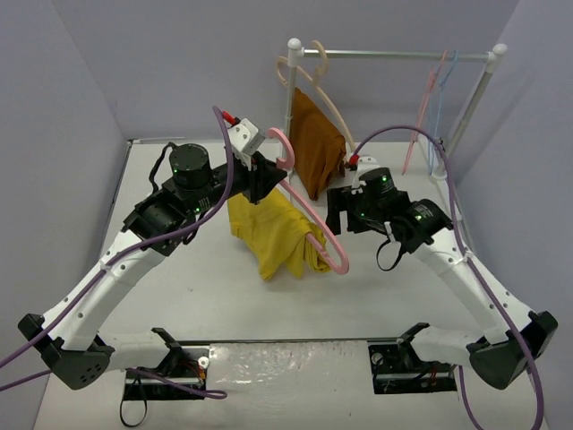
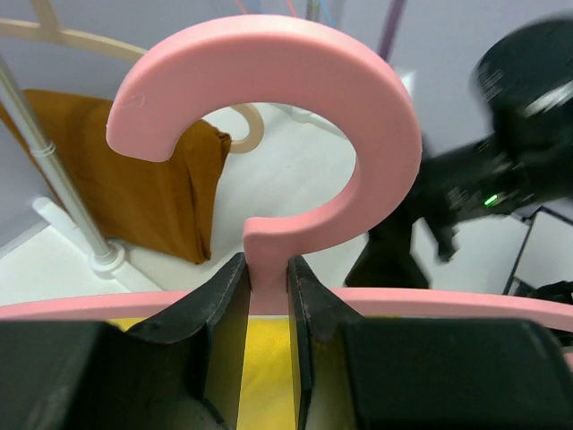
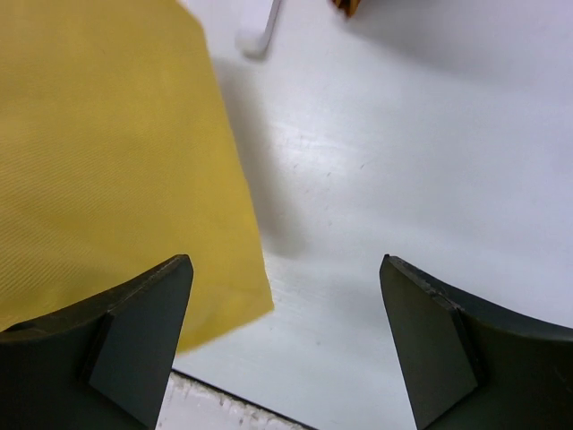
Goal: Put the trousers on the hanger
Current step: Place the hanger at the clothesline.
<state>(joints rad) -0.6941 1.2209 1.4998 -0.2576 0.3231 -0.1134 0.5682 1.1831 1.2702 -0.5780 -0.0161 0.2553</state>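
On your left, left gripper (image 2: pixel 267 269): its jaws are closed narrowly on the neck of the hanger (image 2: pixel 376 134), just below the hook; you see the pink stem pinched between the two black fingers.
Hanger, position: lifted off the table (image 1: pixel 269 313), hook up and toward the back.
Hanger, long axis: in the overhead view it runs from back-left, at the hook, to near-right, where its free end points toward your right arm.
Trousers (image 1: pixel 273 228): folded over the hanger's lower bar and hanging below it as a yellow bundle, near the middle of the table; whether the lowest fold touches the table cannot be told.
Task progress (judgement): the trousers appear to be draped on the bar already; what remains is likely passing the hanger to the right gripper.
Key relation: the trousers lie to the left of your right fingers, their edge passing beneath the left finger in the wrist view, while the gap between the fingers faces bare table.
Nearer arm: the right one is nearer the trousers' loose side and the hanger's free end; the left is occupied at the neck.
Right gripper (image 3: pixel 285 262): spread wide, holding nothing, just beside the trousers.
Rack (image 1: pixel 394 55), contents: a beige hanger (image 1: pixel 336 107) carrying a rust-brown cloth (image 1: pixel 315 148) at its left end; a second pink hanger (image 1: pixel 421 125) and a light blue hanger (image 1: pixel 443 98) at its right end.
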